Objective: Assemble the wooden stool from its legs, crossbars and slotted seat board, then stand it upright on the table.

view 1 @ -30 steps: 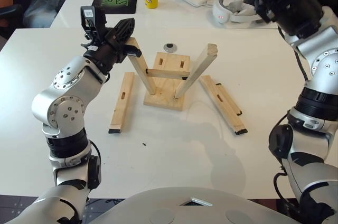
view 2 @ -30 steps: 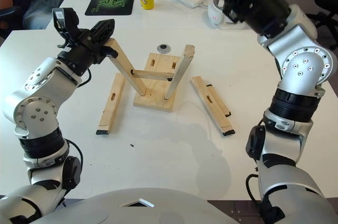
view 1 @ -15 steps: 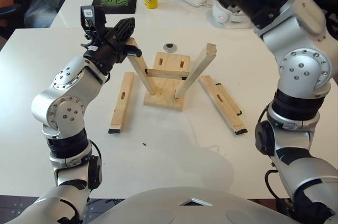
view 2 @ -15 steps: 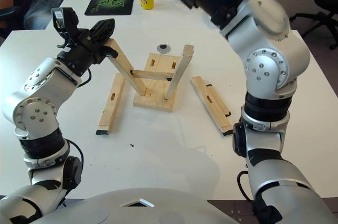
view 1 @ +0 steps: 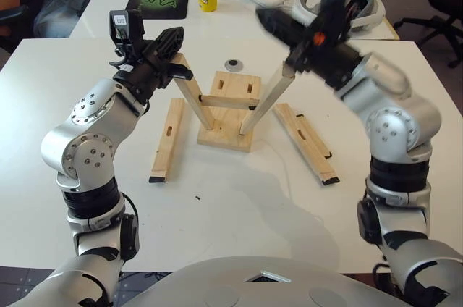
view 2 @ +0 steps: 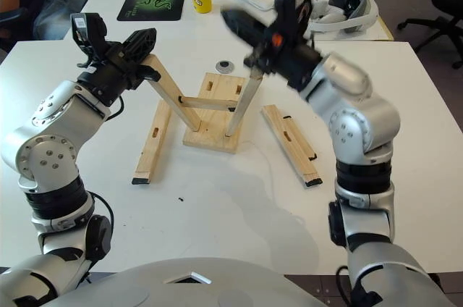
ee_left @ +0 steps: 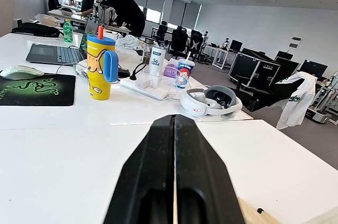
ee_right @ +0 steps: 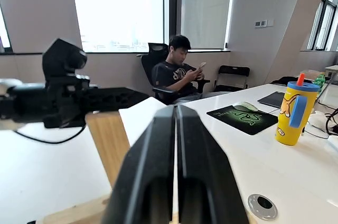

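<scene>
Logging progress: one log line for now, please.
left gripper shut, by left leg top; right gripper shut, near right leg top; loose legs flat

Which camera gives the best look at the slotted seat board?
Left eye view: the seat board lies flat mid-table, slots visible, two legs rising from it. Right eye view gives the same scene. The wrist views catch pale wood at their edges; which part, I cannot tell.
</scene>
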You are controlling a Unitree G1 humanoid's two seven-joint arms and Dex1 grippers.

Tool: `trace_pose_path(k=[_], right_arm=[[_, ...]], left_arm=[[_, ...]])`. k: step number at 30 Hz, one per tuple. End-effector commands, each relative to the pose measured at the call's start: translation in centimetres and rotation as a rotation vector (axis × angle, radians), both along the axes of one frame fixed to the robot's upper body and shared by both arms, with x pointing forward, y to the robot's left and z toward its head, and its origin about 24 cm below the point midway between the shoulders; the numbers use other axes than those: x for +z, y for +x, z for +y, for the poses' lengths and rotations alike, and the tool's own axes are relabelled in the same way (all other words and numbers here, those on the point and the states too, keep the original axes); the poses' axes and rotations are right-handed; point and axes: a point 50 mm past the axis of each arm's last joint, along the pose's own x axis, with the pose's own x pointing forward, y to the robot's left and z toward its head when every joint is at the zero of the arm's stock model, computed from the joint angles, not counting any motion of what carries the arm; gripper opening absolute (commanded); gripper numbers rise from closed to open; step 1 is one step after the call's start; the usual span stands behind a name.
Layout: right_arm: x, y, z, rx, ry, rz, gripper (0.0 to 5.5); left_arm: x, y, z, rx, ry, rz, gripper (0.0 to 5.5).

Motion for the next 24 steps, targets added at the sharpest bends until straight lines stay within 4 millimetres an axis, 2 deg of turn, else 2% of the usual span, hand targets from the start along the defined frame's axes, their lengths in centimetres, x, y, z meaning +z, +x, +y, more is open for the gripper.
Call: trace_pose_path(k=[1,8,14,16,17,19,22,24], right_arm=[[-3.4,0.2,-0.1,-0.035,-0.078,0.124,0.02],[5.7,1.1,-0.2,-0.056,0.241,-0.188,0.02],[13.7,0.2,-2.2,-0.052,0.55,-0.409,0.02],[15.6,-0.6,-2.5,-0.029,0.585,-0.481,0.02],[15.5,-0.6,-2.3,-0.028,0.575,-0.476,0.02],[13.9,-0.1,-1.6,-0.032,0.496,-0.429,0.02],[7.0,0.7,0.3,-0.008,0.245,-0.222,0.02],[0.3,0.7,0.8,0.003,0.01,-0.069,0.02]], left_arm=[[-0.1,0.0,-0.1,-0.011,0.011,0.011,0.0],[-0.3,-0.1,-0.2,-0.012,0.013,0.018,0.0],[-0.3,0.0,-0.1,-0.01,0.011,0.014,0.0],[-0.3,0.0,-0.1,-0.011,0.012,0.014,0.0],[-0.3,0.0,-0.1,-0.012,0.012,0.014,0.0],[-0.3,0.0,-0.1,-0.012,0.013,0.014,0.0],[-0.3,0.1,0.0,-0.013,0.015,0.014,0.0],[-0.3,0.1,0.0,-0.011,0.019,0.011,0.0]])
